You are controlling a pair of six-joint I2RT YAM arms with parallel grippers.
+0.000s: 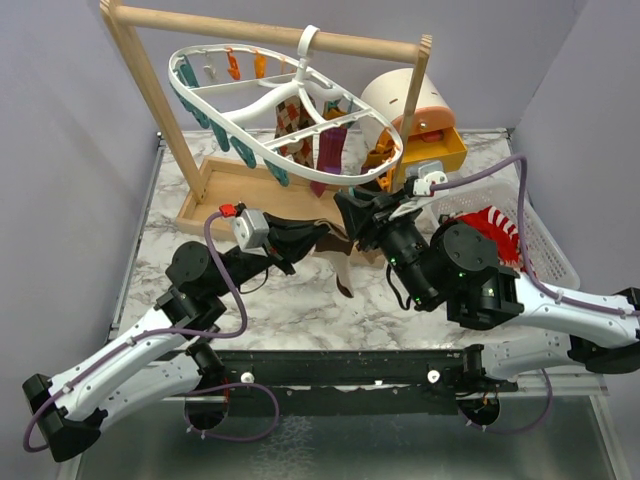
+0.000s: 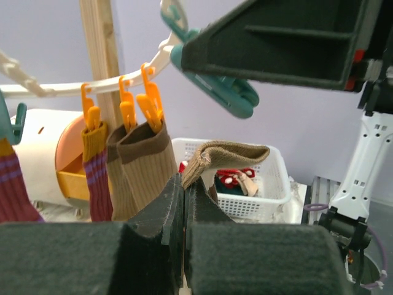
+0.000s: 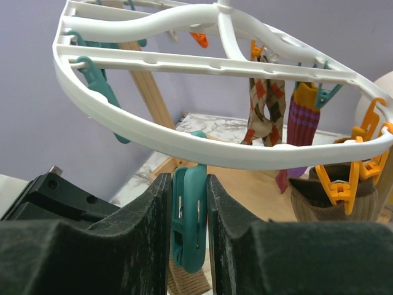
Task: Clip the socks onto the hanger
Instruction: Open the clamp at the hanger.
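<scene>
Left claw [image 2: 184, 187] is pinched shut on a tan sock [image 2: 230, 157], with the cuff folded over just above its tips. Right claw [image 3: 189, 184] is squeezing a teal clip [image 3: 189, 233] that dangles from the white hanger [image 3: 184, 144] right above it. An argyle sock [image 3: 265, 110] hangs clipped further back.

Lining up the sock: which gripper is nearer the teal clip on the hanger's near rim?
Right. The right gripper has fingers either side of the teal clip; the left gripper sits below it, apart, holding a tan sock.
</scene>
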